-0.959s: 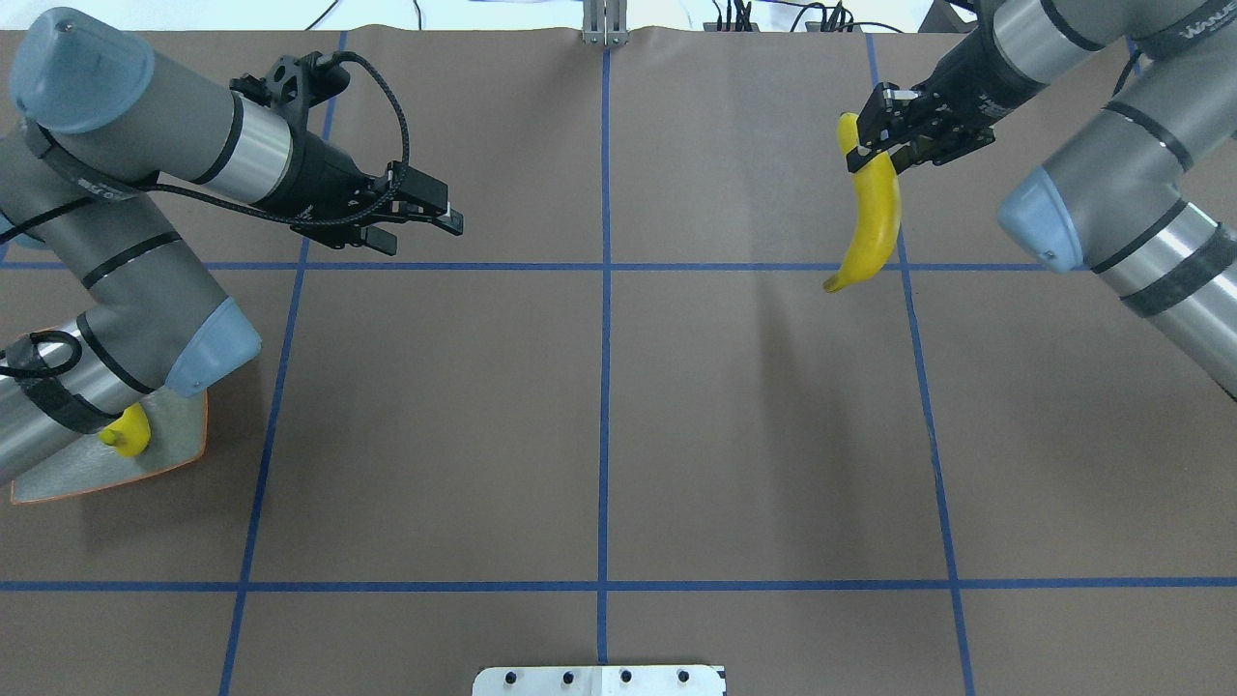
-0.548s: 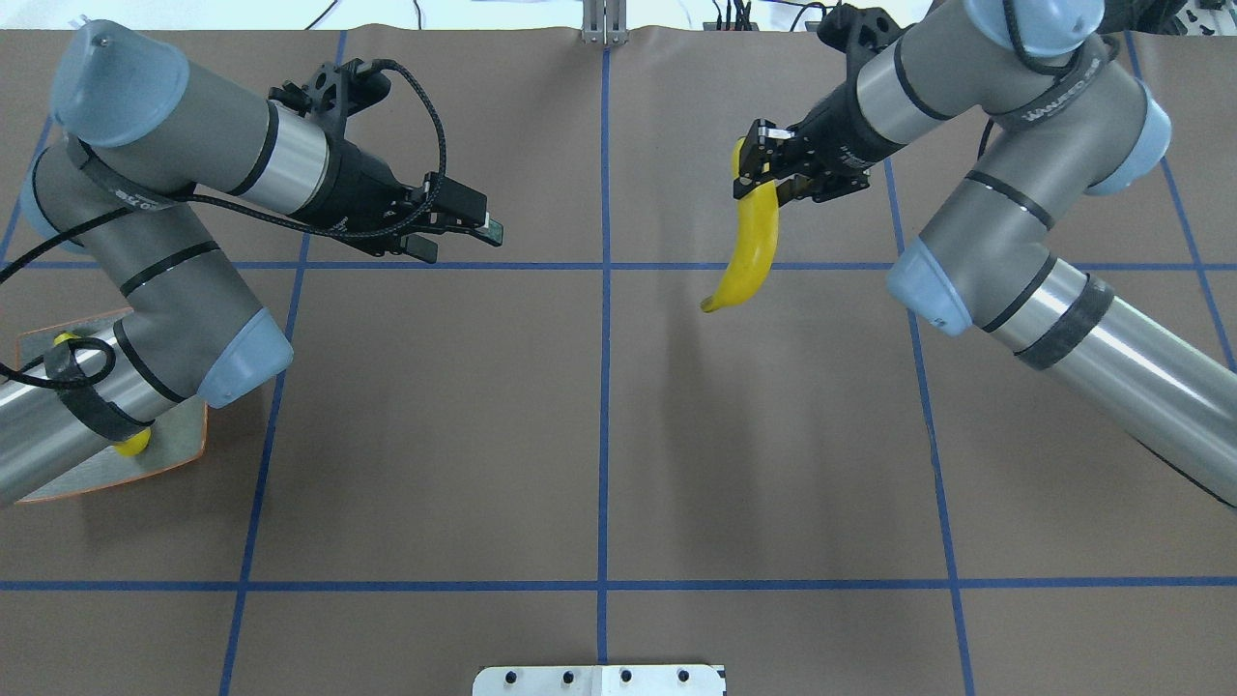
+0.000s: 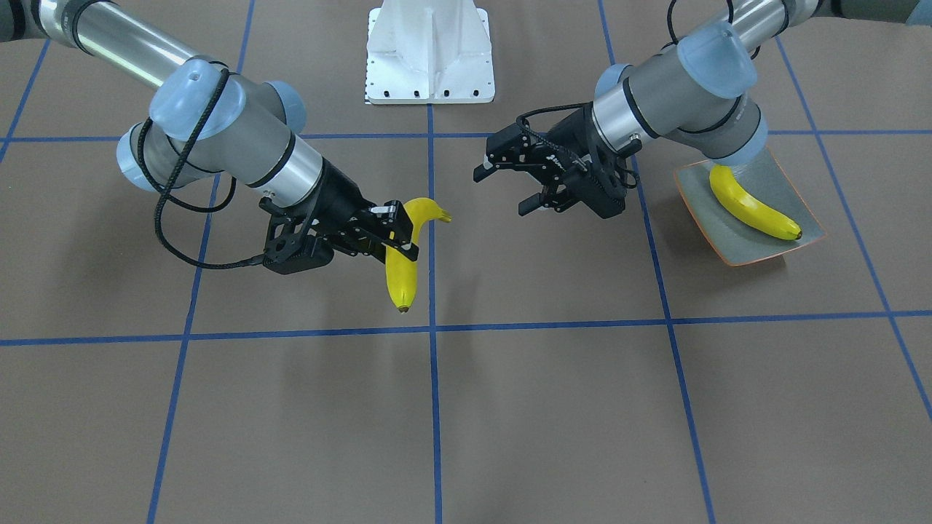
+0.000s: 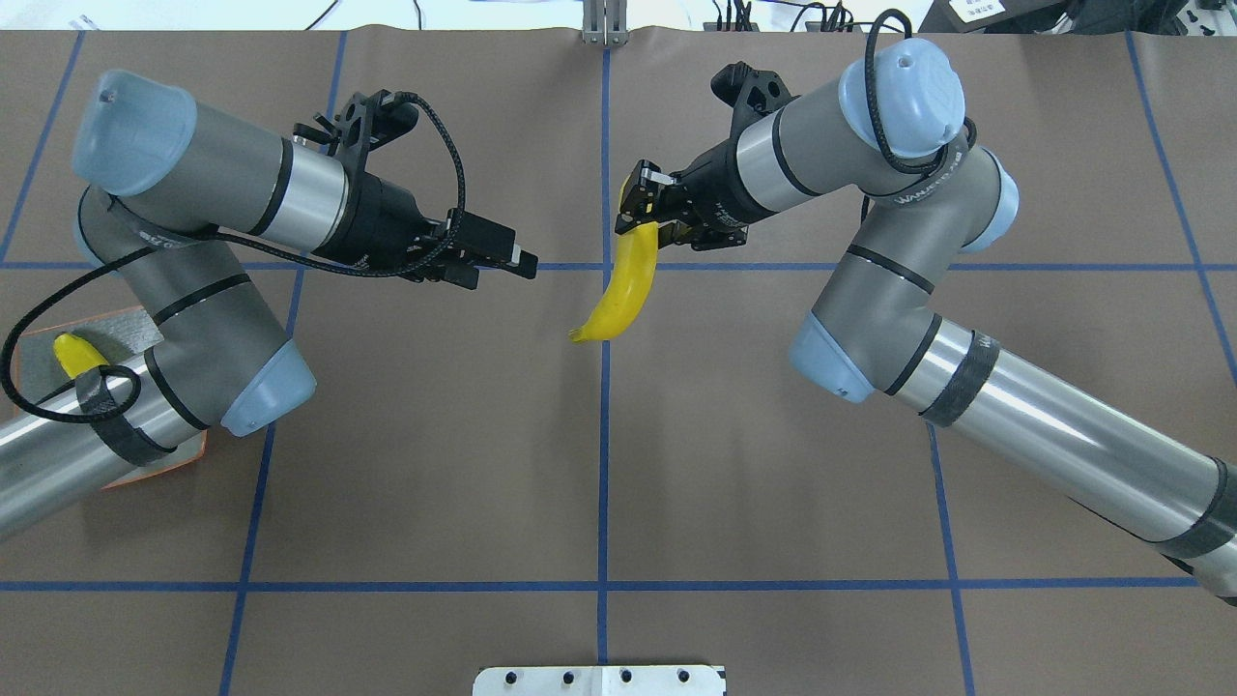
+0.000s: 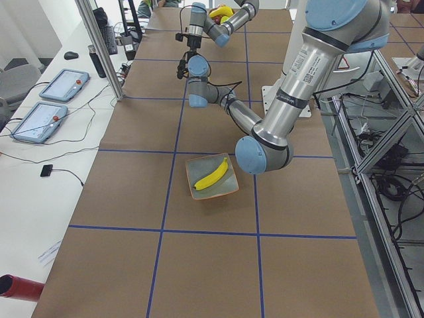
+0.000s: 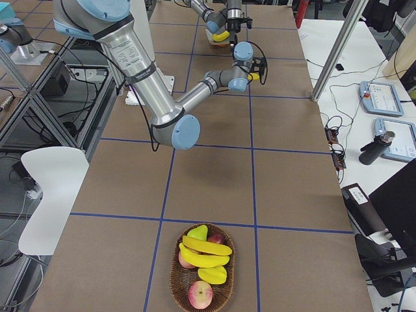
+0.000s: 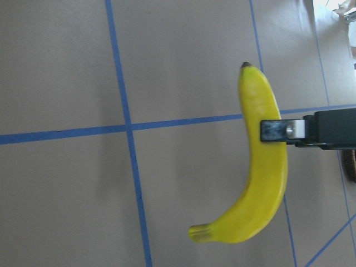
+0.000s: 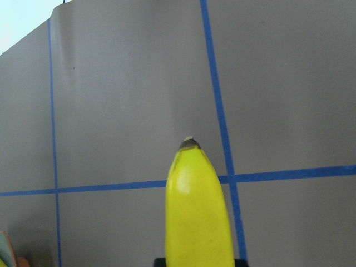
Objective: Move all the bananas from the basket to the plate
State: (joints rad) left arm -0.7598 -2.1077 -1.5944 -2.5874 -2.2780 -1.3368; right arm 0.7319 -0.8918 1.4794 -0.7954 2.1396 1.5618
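Observation:
My right gripper (image 4: 642,209) is shut on the upper end of a yellow banana (image 4: 623,290) and holds it hanging above the table's centre line. It also shows in the front view (image 3: 400,271), the left wrist view (image 7: 268,167) and the right wrist view (image 8: 199,211). My left gripper (image 3: 506,191) is open and empty, a short way left of that banana in the overhead view (image 4: 522,261). The grey-green plate (image 3: 735,246) holds one banana (image 3: 753,207) on the robot's left, partly under my left arm in the overhead view. The wicker basket (image 6: 174,273) holds more bananas (image 6: 207,253).
The basket also holds red apples (image 6: 200,296) and other fruit, at the table's right end. The white robot base (image 3: 429,51) stands at the near middle edge. Blue tape lines cross the brown table. Tablets (image 5: 63,85) lie beyond the far edge.
My right arm has swung left with the banana from the far right to the centre line. My left arm has reached right toward it, gripper still open.

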